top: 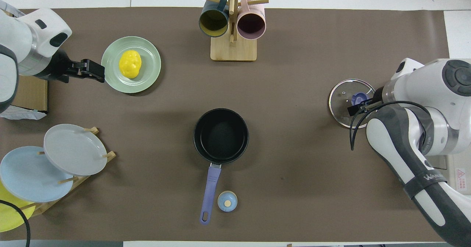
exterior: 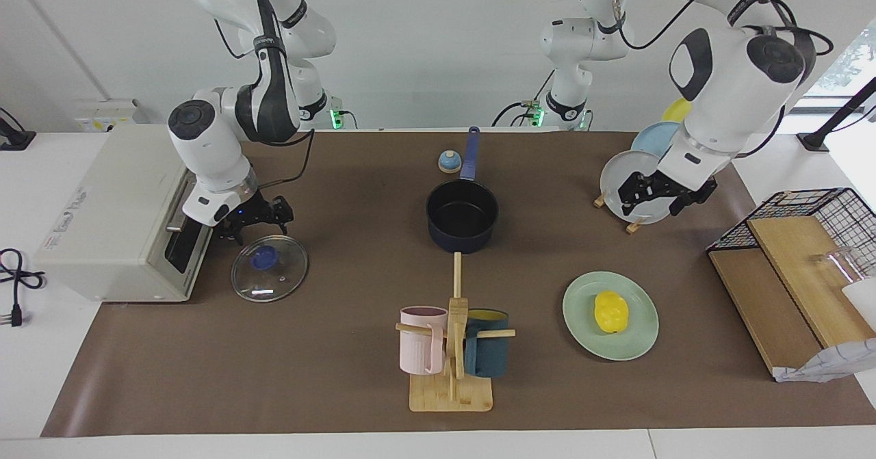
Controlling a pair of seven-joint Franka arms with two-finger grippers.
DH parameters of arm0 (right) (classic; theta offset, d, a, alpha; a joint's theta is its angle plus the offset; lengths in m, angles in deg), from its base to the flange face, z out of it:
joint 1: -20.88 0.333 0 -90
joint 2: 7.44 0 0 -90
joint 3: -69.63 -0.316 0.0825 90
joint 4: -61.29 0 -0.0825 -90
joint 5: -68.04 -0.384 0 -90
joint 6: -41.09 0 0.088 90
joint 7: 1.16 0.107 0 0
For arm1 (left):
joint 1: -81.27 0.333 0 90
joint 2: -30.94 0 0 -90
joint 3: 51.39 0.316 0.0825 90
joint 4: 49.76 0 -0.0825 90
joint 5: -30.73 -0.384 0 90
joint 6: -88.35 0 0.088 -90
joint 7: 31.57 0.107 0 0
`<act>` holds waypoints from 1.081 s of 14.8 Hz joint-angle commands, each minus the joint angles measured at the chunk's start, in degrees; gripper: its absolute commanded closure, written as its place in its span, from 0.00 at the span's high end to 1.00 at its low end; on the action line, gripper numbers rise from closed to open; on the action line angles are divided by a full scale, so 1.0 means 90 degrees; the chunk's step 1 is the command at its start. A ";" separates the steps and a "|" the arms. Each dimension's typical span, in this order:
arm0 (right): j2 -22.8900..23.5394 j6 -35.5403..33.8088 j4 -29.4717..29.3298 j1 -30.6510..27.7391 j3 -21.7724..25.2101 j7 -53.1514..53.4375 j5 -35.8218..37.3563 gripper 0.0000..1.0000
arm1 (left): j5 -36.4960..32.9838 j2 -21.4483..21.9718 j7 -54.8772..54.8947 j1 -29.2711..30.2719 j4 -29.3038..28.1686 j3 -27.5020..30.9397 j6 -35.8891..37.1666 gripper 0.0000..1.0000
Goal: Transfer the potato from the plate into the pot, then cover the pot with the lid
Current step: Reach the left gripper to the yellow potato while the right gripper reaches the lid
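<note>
R-arm end of counter (exterior: pixel 342 377): boxy cream toaster oven (exterior: pixel 109 219), not part of job. Just beside it the lid (exterior: pixel 279 276) lies flat, knob up; clear glass, metal rim, blue knob, so a top-down pinch on the knob looks the obvious hold. Right gripper (exterior: pixel 254 226) hangs over lid's edge nearer the robots, jaws wide, nothing held, not touching; prob. staged for the cover step. Mid-counter: pot (exterior: pixel 462 216), dark navy w/ matte black inside, empty, mouth up and unobstructed, long straight blue handle pointing toward robots; small blue-topped bell (exterior: pixel 448 162) beside handle. Farther from robots: wooden mug rack (exterior: pixel 452 384), pink and teal mugs hung. L-arm end: potato (exterior: pixel 611 311), glossy yellow, lumpy oval, sits mid-plate; plate (exterior: pixel 582 322) pale mint, flat, shallow rim, so easy access from above. Left gripper (exterior: pixel 655 206) up in air, spread wide, empty, over counter between upright-plate rack (exterior: pixel 636 185) and mint plate; not over potato yet. Smooth rounded plastic could slip, I'd judge.
</note>
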 commanded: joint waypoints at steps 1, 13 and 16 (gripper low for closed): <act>-0.0041 0.0552 0.0348 -0.0110 -0.0034 -0.0406 -0.0135 1.00 | 0.0050 -0.0660 0.0088 -0.0065 0.0370 0.0054 -0.0244 1.00; 0.0487 0.1130 0.0300 -0.0247 -0.0024 -0.0836 -0.0126 0.98 | 0.0148 -0.1961 0.0087 -0.0104 0.0605 0.0044 -0.1661 1.00; 0.0516 0.1121 0.0290 -0.0237 -0.0024 -0.0827 -0.0126 0.86 | 0.0177 -0.2233 0.0078 -0.0163 0.0771 0.0044 -0.1730 1.00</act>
